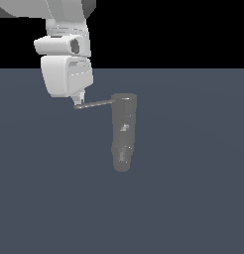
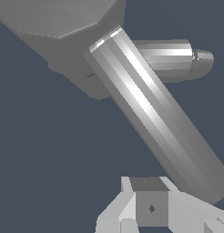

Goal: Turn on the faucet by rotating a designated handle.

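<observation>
Reaching done: gripper (image 1: pixel 80 101) at handle (image 1: pixel 96 103) free tip, jaw state indiscernible; faucet (image 1: pixel 123 134) rotation apparently still ahead.

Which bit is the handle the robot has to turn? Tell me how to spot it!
Find the tall, lumpy grey faucet standing on the dark blue floor. Look up at its flat cap: a skinny rod, the handle, pokes sideways toward the exterior view's left, ending just under the white gripper. It's the only thin, straight piece; the faucet body is fat and bumpy.
</observation>
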`<act>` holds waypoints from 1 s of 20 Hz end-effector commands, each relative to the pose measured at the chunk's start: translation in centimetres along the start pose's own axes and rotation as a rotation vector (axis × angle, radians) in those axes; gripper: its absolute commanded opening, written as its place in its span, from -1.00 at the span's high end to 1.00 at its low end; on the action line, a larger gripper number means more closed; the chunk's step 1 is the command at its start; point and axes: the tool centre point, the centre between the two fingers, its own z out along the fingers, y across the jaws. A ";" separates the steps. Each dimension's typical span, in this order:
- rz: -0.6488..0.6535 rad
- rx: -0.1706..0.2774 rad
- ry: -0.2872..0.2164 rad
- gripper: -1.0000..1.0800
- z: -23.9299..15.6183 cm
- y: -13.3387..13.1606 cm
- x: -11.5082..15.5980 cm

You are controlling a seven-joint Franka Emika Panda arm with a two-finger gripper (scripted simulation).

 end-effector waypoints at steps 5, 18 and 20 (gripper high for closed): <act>0.000 0.000 0.000 1.00 0.0 1.1 1.1; -0.003 -0.001 0.000 1.00 0.0 4.0 3.9; -0.003 -0.001 0.000 1.00 0.0 4.5 4.3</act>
